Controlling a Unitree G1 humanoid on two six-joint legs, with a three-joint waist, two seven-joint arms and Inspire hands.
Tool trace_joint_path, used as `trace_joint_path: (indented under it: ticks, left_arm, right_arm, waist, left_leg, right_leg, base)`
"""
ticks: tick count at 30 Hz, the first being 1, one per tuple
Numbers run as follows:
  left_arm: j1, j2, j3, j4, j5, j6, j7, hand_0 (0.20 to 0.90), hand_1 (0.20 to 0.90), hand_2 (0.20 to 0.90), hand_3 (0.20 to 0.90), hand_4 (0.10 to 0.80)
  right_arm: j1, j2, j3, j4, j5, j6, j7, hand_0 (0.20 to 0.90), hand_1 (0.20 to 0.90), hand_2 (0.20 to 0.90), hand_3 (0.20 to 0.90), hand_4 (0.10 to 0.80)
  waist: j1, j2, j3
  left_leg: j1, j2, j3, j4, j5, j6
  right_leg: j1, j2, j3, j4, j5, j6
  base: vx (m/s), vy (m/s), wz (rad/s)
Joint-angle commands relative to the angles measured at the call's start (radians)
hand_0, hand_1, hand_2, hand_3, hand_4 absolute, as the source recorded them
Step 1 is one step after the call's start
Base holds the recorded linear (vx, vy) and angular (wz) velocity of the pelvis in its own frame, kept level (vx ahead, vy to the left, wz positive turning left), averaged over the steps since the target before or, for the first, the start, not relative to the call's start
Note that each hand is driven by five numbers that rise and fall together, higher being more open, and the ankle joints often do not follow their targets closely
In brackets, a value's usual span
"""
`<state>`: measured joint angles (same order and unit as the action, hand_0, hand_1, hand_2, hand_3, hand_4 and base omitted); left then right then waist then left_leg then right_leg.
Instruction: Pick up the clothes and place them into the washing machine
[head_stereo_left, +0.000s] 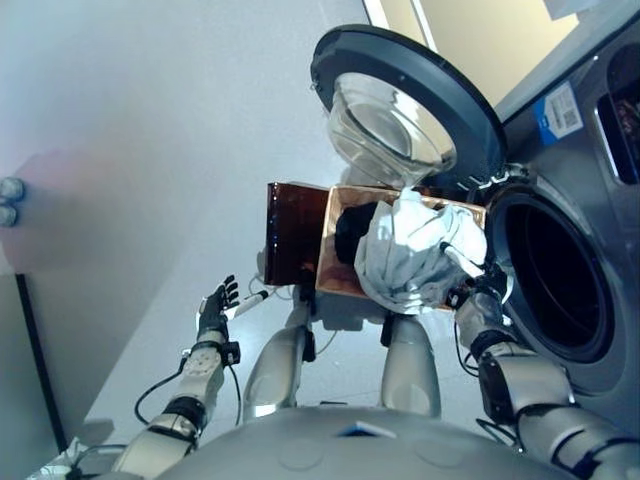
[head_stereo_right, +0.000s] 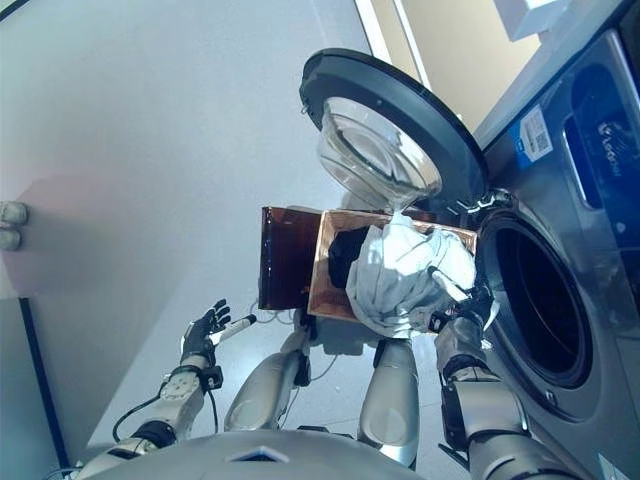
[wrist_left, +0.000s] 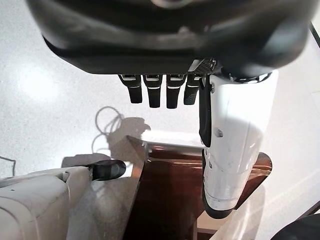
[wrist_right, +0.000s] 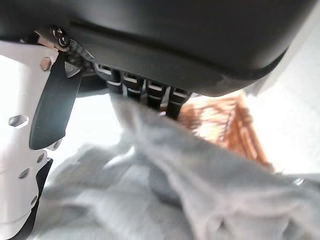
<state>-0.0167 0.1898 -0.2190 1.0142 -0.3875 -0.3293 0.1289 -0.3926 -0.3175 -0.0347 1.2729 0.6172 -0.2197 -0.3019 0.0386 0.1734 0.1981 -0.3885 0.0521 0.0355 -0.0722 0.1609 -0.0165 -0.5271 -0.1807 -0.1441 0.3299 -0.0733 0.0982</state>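
A light grey-white garment (head_stereo_left: 410, 250) bulges up out of a brown basket (head_stereo_left: 295, 235) on the floor, with a dark garment (head_stereo_left: 352, 230) beneath it. My right hand (head_stereo_left: 480, 295) is at the garment's right edge, beside the washing machine's drum opening (head_stereo_left: 560, 275). In the right wrist view its fingers (wrist_right: 150, 92) are straight against the pale cloth (wrist_right: 150, 185), and the basket's weave (wrist_right: 220, 117) shows past them. My left hand (head_stereo_left: 215, 305) hangs apart to the left of the basket, its fingers (wrist_left: 157, 92) straight and holding nothing.
The machine's round door (head_stereo_left: 400, 110) with its glass bowl stands swung open above the basket's far side. Pale floor stretches to the left. The tips of a person's two shoes show at the far left edge.
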Motion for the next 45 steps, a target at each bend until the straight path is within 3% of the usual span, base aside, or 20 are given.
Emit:
trace_joint_path:
  ticks: [1,20,21,23,34,45]
  left_arm:
    - [-0.032,0.045,0.004,-0.028,-0.003,-0.047,0.015,0.900,0.900,0.900,0.900,0.800]
    - [-0.018,0.041,-0.002,-0.101,-0.011,-0.051,-0.013,0.900,0.900,0.900,0.900,0.800]
    - [-0.019,0.042,-0.002,-0.094,-0.010,-0.050,-0.014,0.900,0.900,0.900,0.900,0.800]
    - [-0.020,0.042,-0.003,-0.094,-0.007,-0.049,-0.015,0.900,0.900,0.900,0.900,0.800]
    - [-0.013,0.038,0.010,-0.096,0.005,-0.044,-0.029,0.900,0.900,0.900,0.900,0.800]
    - [0.004,0.044,0.037,-0.077,0.007,-0.036,-0.044,0.900,0.900,0.900,0.900,0.800]
  right_arm:
    - [-0.021,0.031,0.009,-0.037,0.077,-0.065,0.044,0.900,0.900,0.900,0.900,0.800]
    - [-0.094,0.005,0.046,-0.028,0.080,-0.060,0.106,0.900,0.900,0.900,0.900,0.800]
    - [-0.094,0.003,0.041,-0.026,0.088,-0.061,0.110,0.527,0.527,0.527,0.527,0.533]
    - [-0.094,0.004,0.038,-0.023,0.092,-0.061,0.114,0.200,0.200,0.200,0.200,0.300]
    - [-0.083,0.001,0.060,-0.009,0.046,-0.048,0.135,0.200,0.200,0.200,0.200,0.300]
    - [-0.039,-0.009,0.008,-0.020,0.077,-0.055,0.149,0.200,0.200,0.200,0.200,0.300]
  waist:
    - [0.011,-0.073,-0.002]
    - [0.044,-0.058,0.016]
    - [0.045,-0.059,0.014]
    - [0.045,-0.061,0.014]
    - [0.045,-0.068,-0.007]
    - [0.042,-0.087,-0.034]
  left_leg:
    - [0.065,-0.031,0.005,0.003,-0.091,-0.075]
    - [0.021,-0.037,-0.003,-0.003,-0.066,-0.076]
    - [0.017,-0.037,-0.003,-0.004,-0.064,-0.077]
    - [0.014,-0.036,-0.003,-0.005,-0.063,-0.078]
    - [0.016,-0.032,-0.006,-0.002,-0.066,-0.078]
    - [0.054,-0.026,-0.012,0.003,-0.079,-0.077]
  right_leg:
    - [0.122,-0.087,0.031,-0.368,0.240,0.058]
    - [0.091,-0.089,0.021,-0.392,0.270,0.059]
    - [0.089,-0.087,0.018,-0.396,0.272,0.060]
    - [0.087,-0.087,0.018,-0.396,0.274,0.060]
    - [0.088,-0.085,0.020,-0.390,0.263,0.057]
    - [0.126,-0.082,0.019,-0.375,0.240,0.055]
  base:
    - [-0.032,0.015,0.01]
    - [-0.025,0.008,0.01]
    - [0.000,0.000,0.00]
    - [0.000,0.000,0.00]
    - [0.000,0.000,0.00]
    - [0.015,-0.003,0.03]
